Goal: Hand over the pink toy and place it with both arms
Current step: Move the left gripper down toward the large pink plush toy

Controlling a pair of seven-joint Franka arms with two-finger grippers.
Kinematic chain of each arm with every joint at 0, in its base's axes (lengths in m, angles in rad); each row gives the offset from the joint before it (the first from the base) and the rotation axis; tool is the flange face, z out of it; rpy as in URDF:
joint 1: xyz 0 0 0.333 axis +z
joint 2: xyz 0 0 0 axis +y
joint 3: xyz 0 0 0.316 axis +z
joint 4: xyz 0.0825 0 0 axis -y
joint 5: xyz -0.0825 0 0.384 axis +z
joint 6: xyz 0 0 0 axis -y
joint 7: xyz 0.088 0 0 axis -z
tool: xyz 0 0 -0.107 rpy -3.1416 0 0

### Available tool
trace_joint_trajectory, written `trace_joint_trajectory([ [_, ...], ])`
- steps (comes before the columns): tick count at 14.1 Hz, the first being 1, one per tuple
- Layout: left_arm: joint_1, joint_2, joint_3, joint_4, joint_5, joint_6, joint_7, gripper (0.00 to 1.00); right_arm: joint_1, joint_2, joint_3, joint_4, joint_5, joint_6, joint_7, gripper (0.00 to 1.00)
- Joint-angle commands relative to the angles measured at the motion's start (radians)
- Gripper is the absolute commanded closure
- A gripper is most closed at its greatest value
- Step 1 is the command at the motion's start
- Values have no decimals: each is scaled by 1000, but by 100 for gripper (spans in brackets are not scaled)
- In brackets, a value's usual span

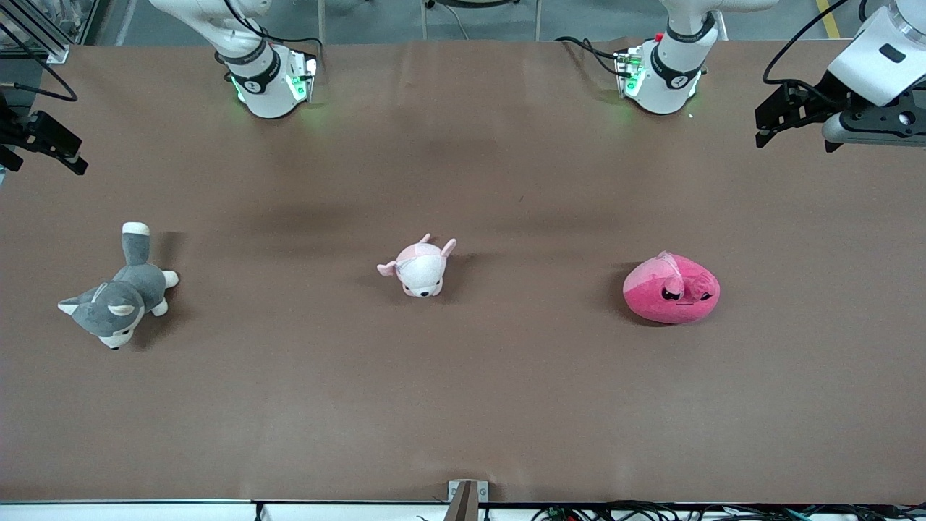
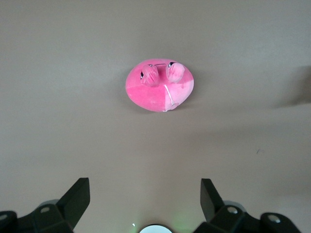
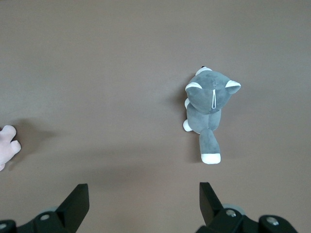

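Note:
The pink toy [image 1: 671, 291], a round hot pink plush with black angry eyes, lies on the brown table toward the left arm's end. In the left wrist view the pink toy [image 2: 159, 85] sits well ahead of the fingers, apart from them. My left gripper [image 1: 778, 119] hangs open and empty in the air over the table at the left arm's end; the left wrist view shows the left gripper [image 2: 145, 194] over the table. My right gripper [image 1: 54, 145] is open and empty in the air at the right arm's end; the right wrist view shows the right gripper [image 3: 144, 196] over the table.
A small pale pink-and-white animal plush [image 1: 419, 268] lies mid-table, its edge showing in the right wrist view [image 3: 7, 145]. A grey-and-white dog plush [image 1: 119, 293] lies toward the right arm's end and shows in the right wrist view [image 3: 209, 109]. Both arm bases [image 1: 271, 83] stand farthest from the front camera.

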Motion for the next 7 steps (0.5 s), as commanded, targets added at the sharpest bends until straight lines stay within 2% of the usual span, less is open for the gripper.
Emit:
trace_joint_trajectory([
  [1,2,13,2,18,-6,-20,15,0,0,-29,-1,-34,-8,13,-6,0],
  [3,2,27,2,28,-1,-18,9,0,0,-31,-1,-34,-8,13,-6,0],
  [5,5,79,2,77,1,-22,9,0,0,-31,-1,-34,-8,12,-6,0],
  [7,8,87,3,65,1,-22,15,0,0,-31,-1,-34,-8,12,-6,0],
])
